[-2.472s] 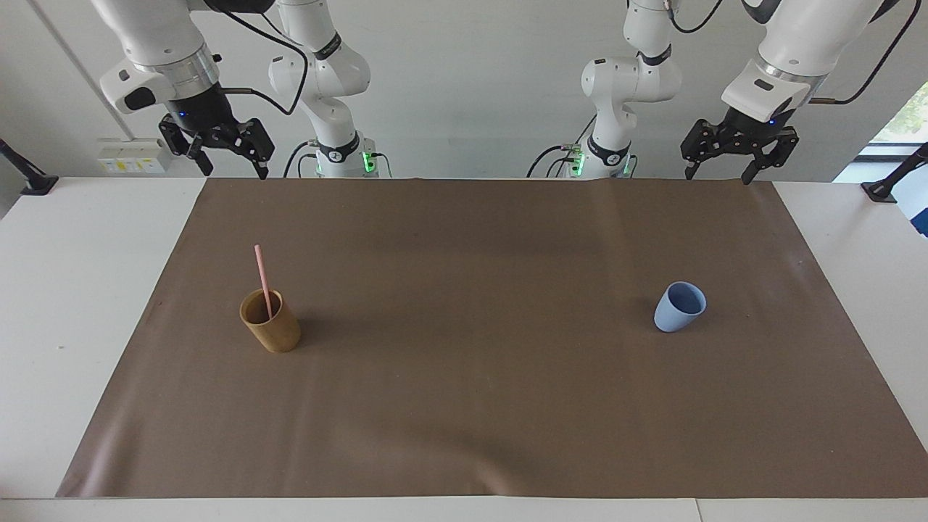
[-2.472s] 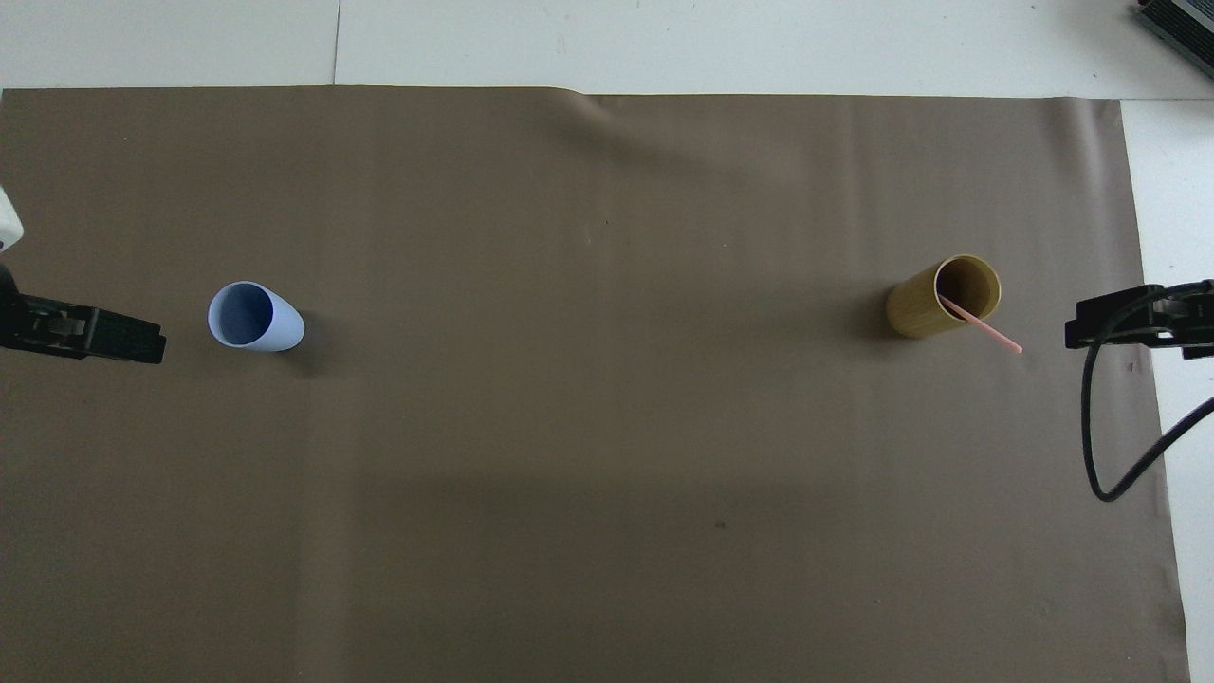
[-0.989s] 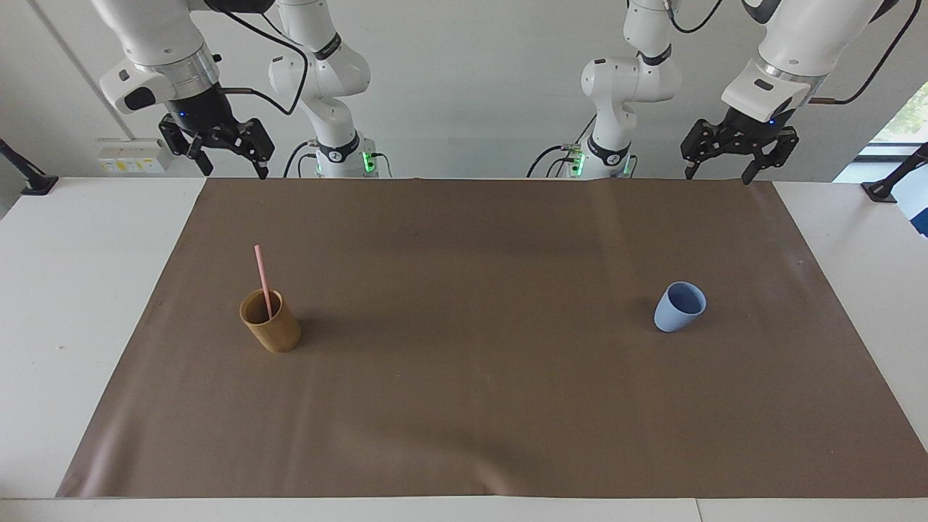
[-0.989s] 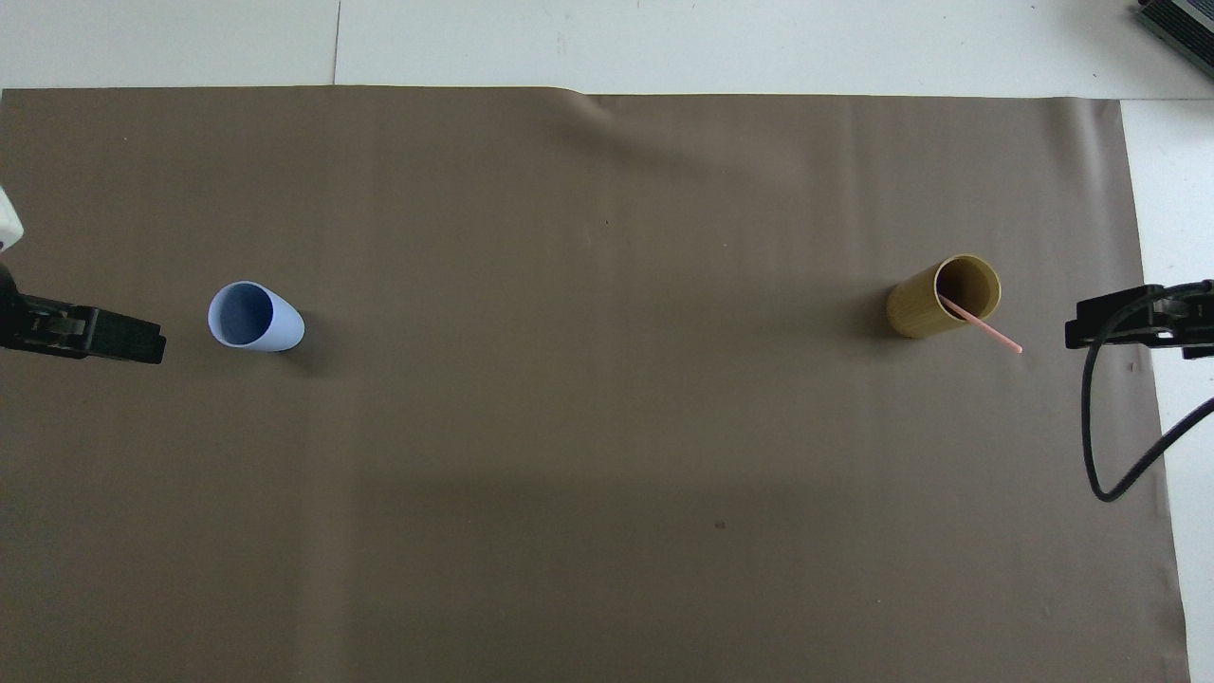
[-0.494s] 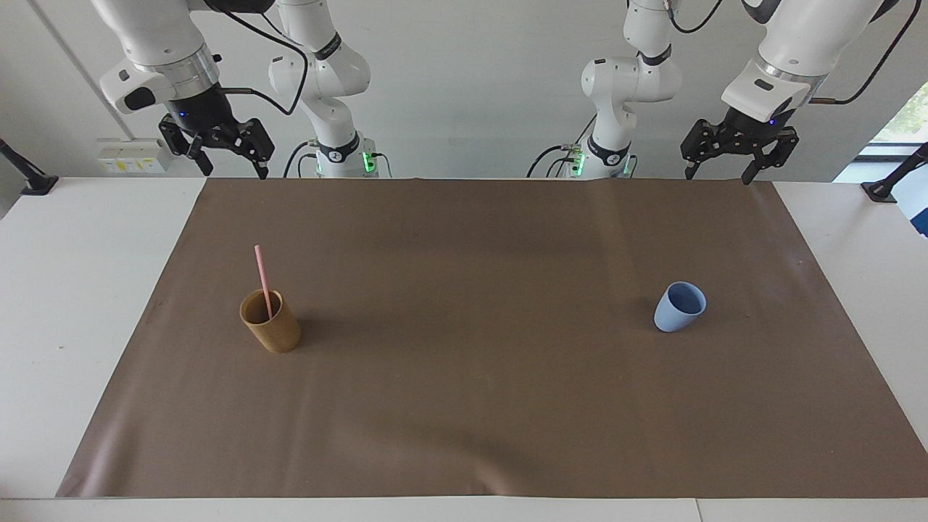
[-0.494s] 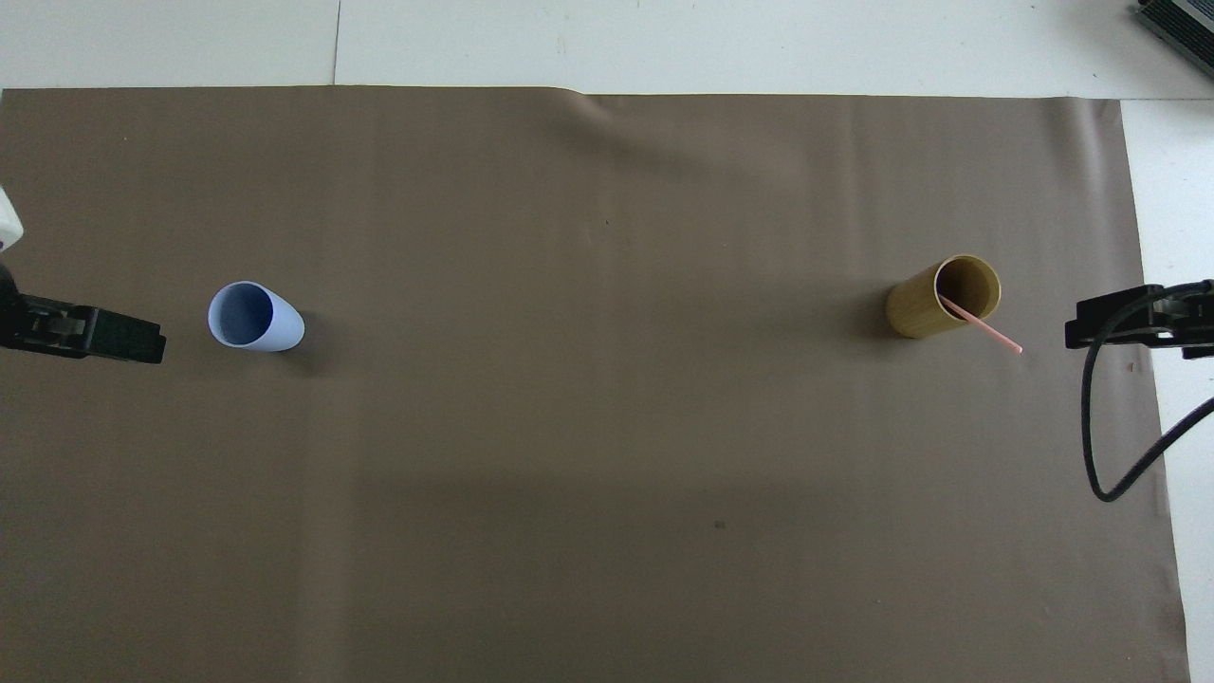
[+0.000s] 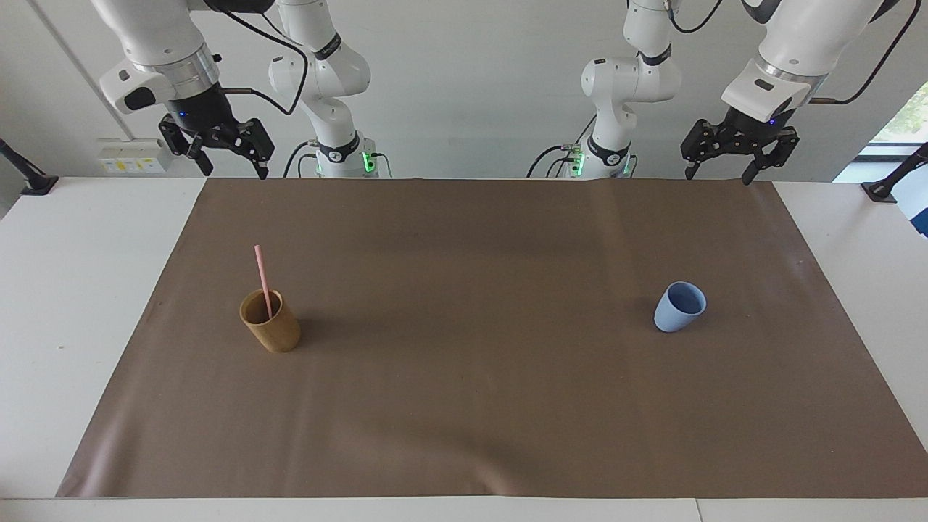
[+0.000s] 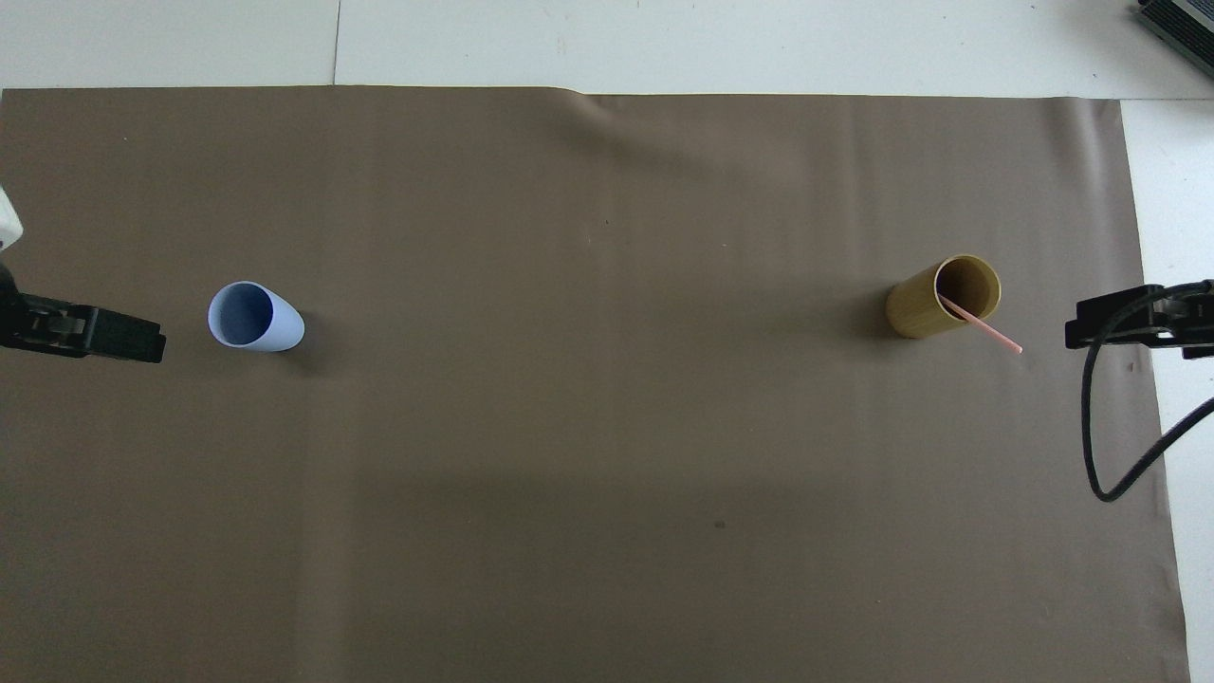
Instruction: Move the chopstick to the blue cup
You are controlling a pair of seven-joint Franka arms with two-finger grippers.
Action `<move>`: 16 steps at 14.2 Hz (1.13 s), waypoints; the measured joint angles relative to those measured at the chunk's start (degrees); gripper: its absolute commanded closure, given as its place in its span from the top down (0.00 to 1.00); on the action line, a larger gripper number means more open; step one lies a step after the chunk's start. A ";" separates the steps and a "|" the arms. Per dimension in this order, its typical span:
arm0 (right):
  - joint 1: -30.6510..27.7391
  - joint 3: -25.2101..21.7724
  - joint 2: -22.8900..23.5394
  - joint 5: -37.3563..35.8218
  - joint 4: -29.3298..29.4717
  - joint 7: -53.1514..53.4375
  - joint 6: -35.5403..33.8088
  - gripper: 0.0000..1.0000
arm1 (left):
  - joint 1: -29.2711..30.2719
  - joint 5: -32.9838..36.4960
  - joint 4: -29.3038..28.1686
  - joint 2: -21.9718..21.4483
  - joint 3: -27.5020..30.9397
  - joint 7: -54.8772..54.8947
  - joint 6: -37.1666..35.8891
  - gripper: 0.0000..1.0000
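Note:
The pale-pink chopstick (image 7: 262,279) (image 8: 982,325) stands tilted in a tan-brown cup (image 7: 270,321) (image 8: 939,296) toward the right arm's end of the table. An upright light-blue cup (image 7: 679,307) (image 8: 254,317) sits toward the left arm's end, with nothing in it. My right gripper (image 7: 227,165) hangs open and high over the mat's right end, with nothing in it. My left gripper (image 7: 718,172) hangs open and just as high at the other end, also with nothing in it. Each arm waits.
A brown mat (image 7: 478,406) (image 8: 588,474) covers most of the white table (image 7: 80,290). A black cable (image 8: 1100,436) loops down from the right arm. A dark clamp (image 7: 29,181) sits at one table corner and another (image 7: 881,187) at the other.

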 measured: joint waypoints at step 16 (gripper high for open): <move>0.00 0.00 0.00 0.00 0.00 0.00 0.00 1.00 | 6.77 -0.02 -5.17 4.91 0.29 0.07 17.07 1.00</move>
